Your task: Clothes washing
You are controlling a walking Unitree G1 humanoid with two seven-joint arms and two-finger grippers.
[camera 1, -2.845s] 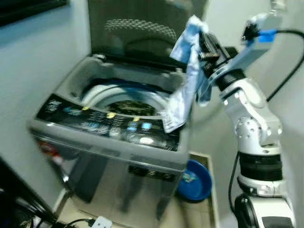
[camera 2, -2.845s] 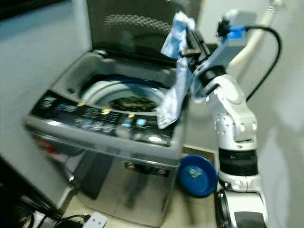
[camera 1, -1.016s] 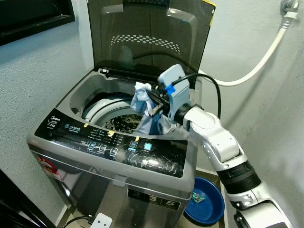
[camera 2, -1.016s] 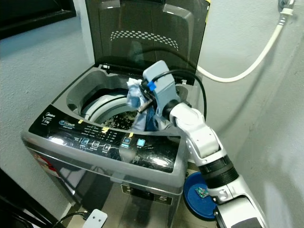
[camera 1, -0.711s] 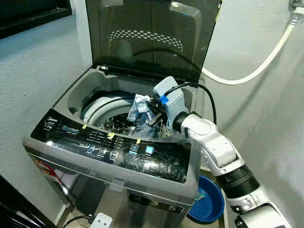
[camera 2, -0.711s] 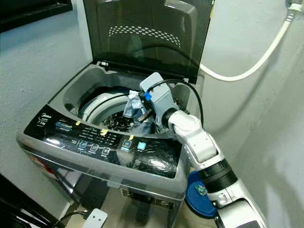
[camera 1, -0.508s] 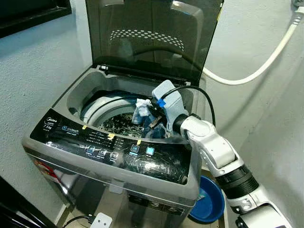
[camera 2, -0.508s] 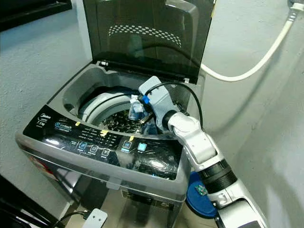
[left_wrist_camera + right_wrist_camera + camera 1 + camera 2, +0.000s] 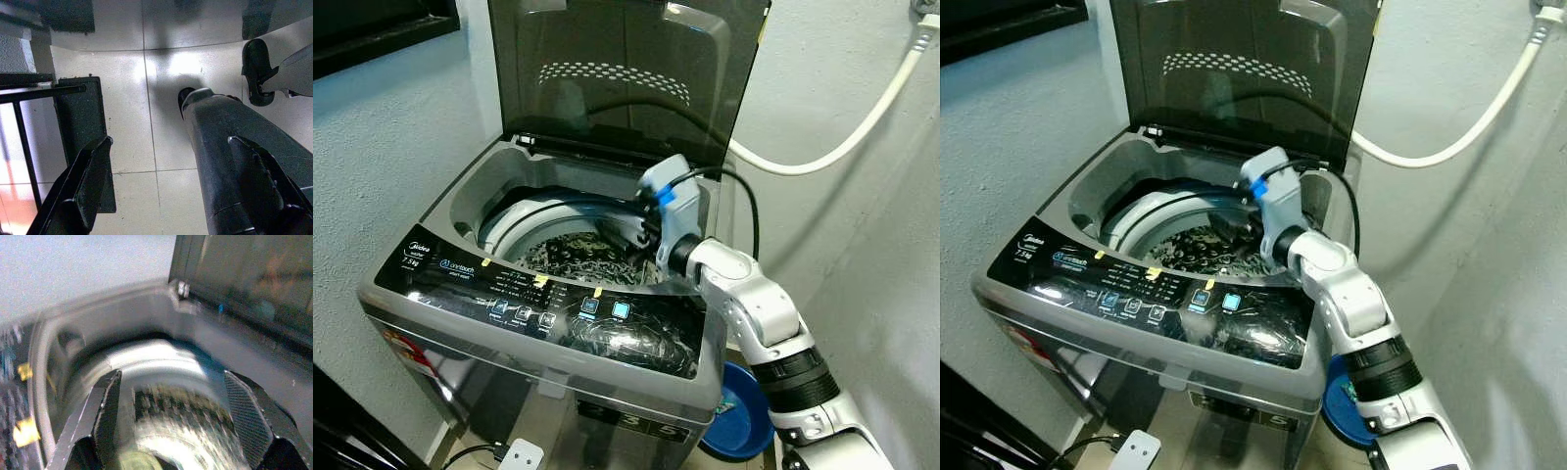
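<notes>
A grey top-loading washing machine (image 9: 548, 315) stands with its dark lid (image 9: 617, 78) raised. Its steel drum (image 9: 570, 257) lies open, with dark mottled contents low inside. My right gripper (image 9: 631, 230) hovers over the drum's right side, just above the tub opening. In the right wrist view this gripper (image 9: 171, 426) is open, its fingers (image 9: 105, 416) spread wide with nothing between them and the drum (image 9: 186, 421) beneath. My left gripper (image 9: 171, 196) hangs idle and open above the tiled floor.
A white hose (image 9: 842, 137) curves along the wall at the right. On the floor right of the machine sits a blue basin (image 9: 739, 423). A white power strip (image 9: 524, 455) lies at the machine's front foot. A dark rack (image 9: 73, 122) stands by my left side.
The right gripper lowered the light blue cloth into the drum and let it go. Now it is open and the cloth is out of sight.
</notes>
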